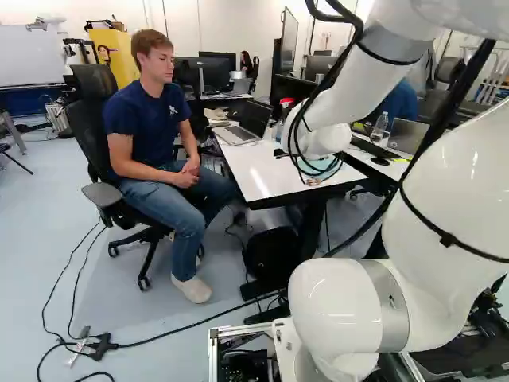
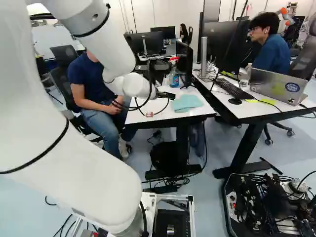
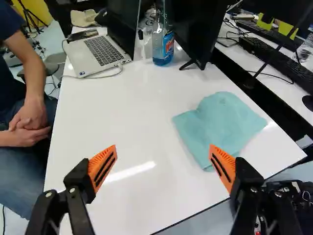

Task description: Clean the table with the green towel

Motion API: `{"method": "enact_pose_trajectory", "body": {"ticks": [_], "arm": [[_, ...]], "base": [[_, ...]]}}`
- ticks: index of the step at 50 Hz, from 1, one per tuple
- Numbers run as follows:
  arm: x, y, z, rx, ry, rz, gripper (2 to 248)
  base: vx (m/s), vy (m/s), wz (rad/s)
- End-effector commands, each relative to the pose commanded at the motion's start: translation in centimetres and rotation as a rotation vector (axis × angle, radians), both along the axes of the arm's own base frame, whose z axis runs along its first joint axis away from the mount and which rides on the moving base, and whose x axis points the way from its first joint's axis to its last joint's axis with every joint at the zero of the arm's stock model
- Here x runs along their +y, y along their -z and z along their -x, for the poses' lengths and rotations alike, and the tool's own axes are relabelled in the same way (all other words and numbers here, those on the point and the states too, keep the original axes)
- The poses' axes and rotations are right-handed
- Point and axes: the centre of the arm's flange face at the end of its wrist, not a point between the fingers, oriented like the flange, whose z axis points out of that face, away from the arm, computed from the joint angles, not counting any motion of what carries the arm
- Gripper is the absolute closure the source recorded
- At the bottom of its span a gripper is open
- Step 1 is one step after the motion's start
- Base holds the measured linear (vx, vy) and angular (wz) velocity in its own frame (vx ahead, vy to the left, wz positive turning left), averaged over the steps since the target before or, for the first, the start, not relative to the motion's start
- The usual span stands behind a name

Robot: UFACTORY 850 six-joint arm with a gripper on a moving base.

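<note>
In the right base view my gripper (image 2: 166, 95) hangs over the white table (image 2: 140, 116), left of the green towel (image 2: 186, 102). The wrist view has the gripper (image 3: 163, 155) with its fingers wide apart and only bare tabletop (image 3: 132, 127) between them. Crumpled and partly folded, the pale green towel (image 3: 222, 125) lies flat near the table's corner, ahead of and beside one orange pad (image 3: 223, 166), which overlaps its near edge in that view. That finger does not touch the cloth. The arm partly hides the towel in the left base view.
On the table's far part stand a laptop (image 3: 100, 51), a blue spray bottle (image 3: 163, 44) and a monitor (image 3: 198, 29). A seated person's hands and knees are close beside the table's edge. A second desk (image 2: 247, 106) with a keyboard and laptop adjoins the towel side.
</note>
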Motion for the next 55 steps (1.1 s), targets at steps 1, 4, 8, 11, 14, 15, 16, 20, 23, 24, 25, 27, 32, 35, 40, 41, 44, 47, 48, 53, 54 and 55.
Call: {"method": "enact_pose_trajectory", "body": {"ticks": [1,4,8,11,14,15,16,20,23,24,25,27,32,35,40,41,44,47,48,53,54,55], "arm": [[0.1,0.2,0.2,-0.005,-0.003,0.001,3],[0.6,0.6,0.8,-0.021,-0.012,0.003,3],[1.1,1.2,1.7,-0.041,-0.023,0.005,3],[1.4,1.6,2.3,-0.055,-0.031,0.007,3],[1.8,2.0,2.9,-0.069,-0.038,0.008,3],[1.9,2.1,3.1,-0.073,-0.041,0.009,3],[2.0,2.3,3.3,-0.078,-0.043,0.009,3],[2.4,2.7,4.0,-0.095,-0.053,0.011,3],[2.7,3.1,4.6,-0.107,-0.060,0.012,3],[2.8,3.2,4.8,-0.111,-0.062,0.012,3],[2.8,3.3,4.9,-0.115,-0.064,0.012,3],[3.0,3.5,5.3,-0.123,-0.068,0.013,3],[3.4,4.0,6.1,-0.141,-0.078,0.014,3],[3.6,4.3,6.6,-0.152,-0.084,0.014,3],[3.9,4.7,7.4,-0.168,-0.093,0.015,3],[4.0,4.8,7.5,-0.171,-0.094,0.015,3],[4.1,5.0,7.9,-0.179,-0.099,0.016,3],[4.3,5.3,8.4,-0.188,-0.104,0.016,3],[4.3,5.3,8.5,-0.191,-0.105,0.016,3],[4.6,5.6,9.1,-0.203,-0.112,0.016,3],[4.6,5.7,9.2,-0.205,-0.113,0.017,3],[4.6,5.8,9.3,-0.207,-0.114,0.017,3]], "base": [[0.000,0.000,0.000],[0.000,0.000,0.000],[0.000,0.000,0.000],[0.000,0.000,0.000],[0.000,0.000,0.000],[0.000,0.000,0.000],[0.000,0.000,0.000],[0.000,0.000,0.000],[0.000,0.000,0.000],[0.000,0.000,0.000],[0.000,0.000,0.000],[0.000,0.000,0.000],[0.000,0.000,0.000],[0.000,0.000,0.000],[0.000,0.000,0.000],[0.000,0.000,0.000],[0.000,0.000,0.000],[0.000,0.000,0.000],[0.000,0.000,0.000],[0.000,0.000,0.000],[0.000,0.000,0.000],[0.000,0.000,0.000]]}}
